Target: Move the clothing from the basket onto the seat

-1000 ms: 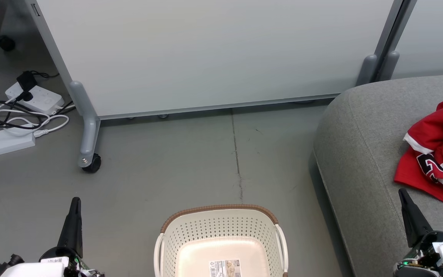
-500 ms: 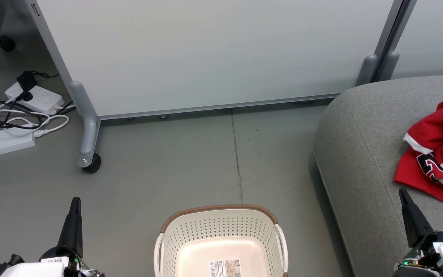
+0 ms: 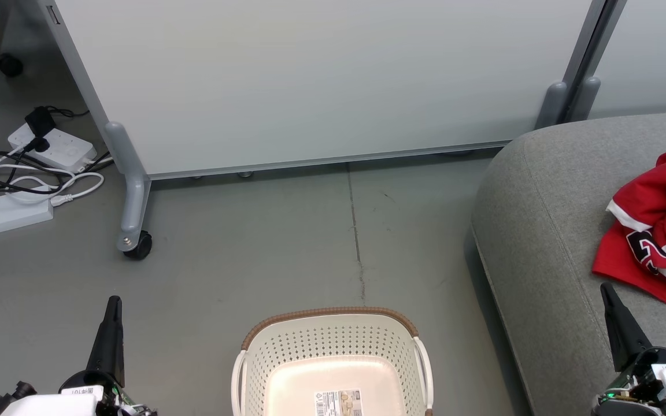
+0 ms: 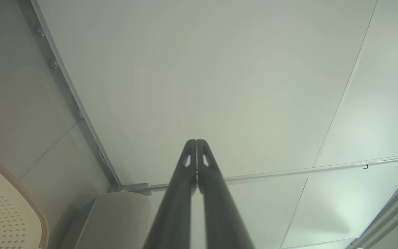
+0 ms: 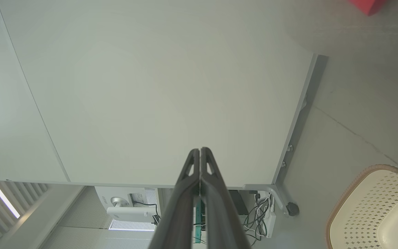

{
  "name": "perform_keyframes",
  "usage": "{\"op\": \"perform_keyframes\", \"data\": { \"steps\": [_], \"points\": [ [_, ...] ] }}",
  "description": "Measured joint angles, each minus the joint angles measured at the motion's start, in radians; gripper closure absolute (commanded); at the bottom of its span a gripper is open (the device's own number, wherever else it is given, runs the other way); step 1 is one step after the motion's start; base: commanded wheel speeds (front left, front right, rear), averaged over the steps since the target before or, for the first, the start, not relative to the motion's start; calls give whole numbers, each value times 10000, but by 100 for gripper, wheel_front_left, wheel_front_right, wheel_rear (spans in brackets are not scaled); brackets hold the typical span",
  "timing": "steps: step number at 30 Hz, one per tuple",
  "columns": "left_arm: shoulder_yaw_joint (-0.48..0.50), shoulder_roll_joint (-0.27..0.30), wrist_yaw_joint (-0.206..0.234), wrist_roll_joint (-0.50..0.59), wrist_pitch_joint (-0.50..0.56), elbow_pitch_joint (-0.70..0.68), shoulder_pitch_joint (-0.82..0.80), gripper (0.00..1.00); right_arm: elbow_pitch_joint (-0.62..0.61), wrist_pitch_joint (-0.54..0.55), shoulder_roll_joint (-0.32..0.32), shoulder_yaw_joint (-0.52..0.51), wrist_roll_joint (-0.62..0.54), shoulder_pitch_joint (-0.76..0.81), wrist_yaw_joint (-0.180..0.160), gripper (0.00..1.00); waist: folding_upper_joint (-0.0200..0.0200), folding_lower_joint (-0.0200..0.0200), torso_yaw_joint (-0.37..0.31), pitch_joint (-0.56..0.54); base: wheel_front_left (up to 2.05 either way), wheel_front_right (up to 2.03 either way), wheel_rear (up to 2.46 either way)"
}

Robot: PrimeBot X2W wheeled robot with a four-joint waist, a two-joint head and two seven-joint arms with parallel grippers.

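1. Over the last second nothing has moved: both arms, the basket and the clothing sit exactly where they were.
2. The left gripper hangs at the lower left above the grey floor, its 2 dark fingers pressed together and holding nothing; the left wrist view confirms the tips meet.
3. The right gripper hangs at the lower right over the seat, just in front of the red fabric, its fingers likewise pressed together and empty.
4. The red jersey, with white trim and black-and-white lettering, lies bunched on the grey seat, running off the picture's right edge.
5. The basket stands on the floor between the arms; its floor is bare apart from the barcode sticker, though its near part is cut off.
6. Judgement: the stillness, the empty grippers and the cleared basket suggest the transfer is finished, or very nearly.
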Motion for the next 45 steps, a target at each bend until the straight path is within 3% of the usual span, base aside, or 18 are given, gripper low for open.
{"op": "perform_keyframes", "data": {
  "steps": [45],
  "points": [
    [23, -17, 0, 13, 38, 0, -1, 100, 4, 77, 56, -63, -59, -2, 0, 100, 0, 0, 0, 0, 0, 0, 0]
  ]
}}
